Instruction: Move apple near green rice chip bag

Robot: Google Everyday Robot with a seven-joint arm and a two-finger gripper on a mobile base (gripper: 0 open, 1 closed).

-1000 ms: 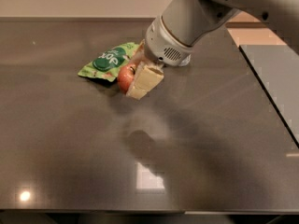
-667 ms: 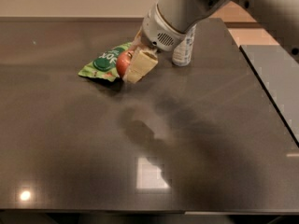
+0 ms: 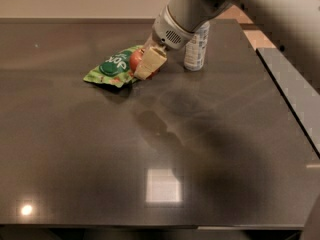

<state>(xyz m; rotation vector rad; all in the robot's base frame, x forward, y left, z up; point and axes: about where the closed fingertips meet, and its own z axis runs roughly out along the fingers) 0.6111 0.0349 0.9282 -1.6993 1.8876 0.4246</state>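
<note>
The green rice chip bag [image 3: 112, 67] lies flat on the dark table [image 3: 150, 144], left of centre at the back. The red apple [image 3: 136, 60] is seen at the bag's right edge, mostly hidden behind a cream finger [image 3: 150, 63]. My gripper [image 3: 145, 64] reaches down from the upper right and is shut on the apple, holding it in the air over the table.
A clear plastic water bottle [image 3: 196, 46] with a label stands just right of the gripper, partly behind the arm. A lighter grey counter [image 3: 295, 89] borders the table on the right. A bright light reflection [image 3: 162, 185] shows on the table's near part.
The gripper with the apple has shifted back across the table, still seen at the bag's right edge. The arm swung away, uncovering the water bottle.
</note>
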